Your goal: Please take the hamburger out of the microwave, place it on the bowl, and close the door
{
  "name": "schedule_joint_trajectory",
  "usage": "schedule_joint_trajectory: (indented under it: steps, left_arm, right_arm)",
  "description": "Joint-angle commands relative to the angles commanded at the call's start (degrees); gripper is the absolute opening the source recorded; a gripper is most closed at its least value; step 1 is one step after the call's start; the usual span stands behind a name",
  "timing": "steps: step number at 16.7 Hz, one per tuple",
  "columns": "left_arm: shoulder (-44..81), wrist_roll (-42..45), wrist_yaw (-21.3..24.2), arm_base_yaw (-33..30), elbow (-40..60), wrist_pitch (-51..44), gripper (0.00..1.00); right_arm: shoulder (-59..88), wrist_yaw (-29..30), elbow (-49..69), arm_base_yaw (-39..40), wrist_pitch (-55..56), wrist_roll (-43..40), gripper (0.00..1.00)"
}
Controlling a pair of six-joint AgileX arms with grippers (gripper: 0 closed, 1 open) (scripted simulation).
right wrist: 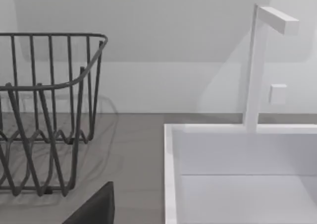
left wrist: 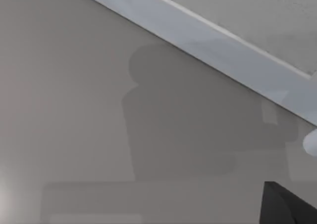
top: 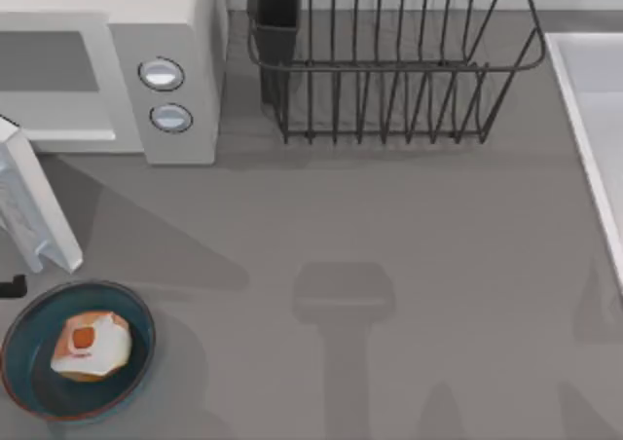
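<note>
Cream-orange hamburger (top: 90,346) in teal bowl (top: 27,372)

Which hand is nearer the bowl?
Left, likely. The left hand shows as a dark tip beside the bowl, at the top view's left edge; the right hand faces the dish rack and sink, far right.

The hamburger (top: 90,347) lies in the bowl (top: 29,382) at the lower left of the frame. The microwave (top: 180,31) sits upper left, its door (top: 34,201) swung open toward the bowl. A dark wire rack (top: 389,60) stands at upper centre on the grey bench (top: 389,226).
</note>
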Motion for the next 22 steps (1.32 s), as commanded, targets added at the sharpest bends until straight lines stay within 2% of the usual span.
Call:
schedule_joint_trajectory:
  steps: [4, 11, 14, 19, 22]
  left_arm:
    - [-4.0, -7.2, -6.3, -8.5, -2.4, 0.4, 0.00]
    - [-3.2, -7.9, -6.8, -9.1, -1.7, 0.9, 0.00]
    - [2.7, -8.1, -7.0, -9.6, 2.2, 3.4, 0.00]
    - [19.5, -8.7, -7.7, -10.8, 11.0, 9.5, 0.00]
    - [24.5, -9.0, -8.1, -11.3, 14.4, 12.1, 0.00]
  right_arm:
    - [0.0, 0.0, 0.0, 0.0, 0.0, 0.0, 1.00]
    - [0.0, 0.0, 0.0, 0.0, 0.0, 0.0, 1.00]
    - [0.0, 0.0, 0.0, 0.0, 0.0, 0.0, 1.00]
    - [0.0, 0.0, 0.0, 0.0, 0.0, 0.0, 1.00]
    - [0.0, 0.0, 0.0, 0.0, 0.0, 0.0, 1.00]
